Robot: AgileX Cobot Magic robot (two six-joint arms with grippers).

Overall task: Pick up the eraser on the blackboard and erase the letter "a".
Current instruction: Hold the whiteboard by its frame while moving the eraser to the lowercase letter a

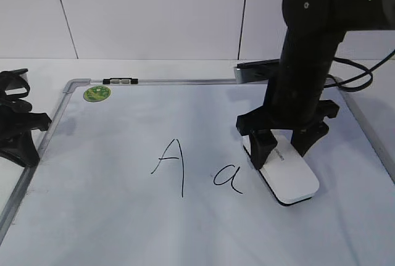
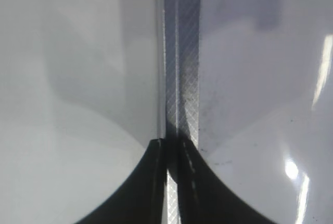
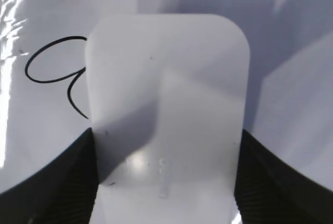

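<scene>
The white eraser (image 1: 291, 178) lies flat on the blackboard (image 1: 111, 216), right of centre. My right gripper (image 1: 281, 155) stands over its far end with a finger against each long side, shut on it. In the right wrist view the eraser (image 3: 166, 89) fills the space between the two fingers (image 3: 165, 182). The small cursive "a" (image 1: 227, 178) is just left of the eraser, apart from it; it shows at the left of the right wrist view (image 3: 52, 68), partly hidden by the eraser. My left gripper (image 1: 17, 133) is shut and empty at the board's left edge, over the frame (image 2: 182, 78).
A taller capital "A" (image 1: 171, 164) is drawn left of the small "a". A round green sticker (image 1: 97, 93) sits in the far left corner. A small dark clip (image 1: 120, 81) rests on the far frame. A grey flat piece is part of the right arm.
</scene>
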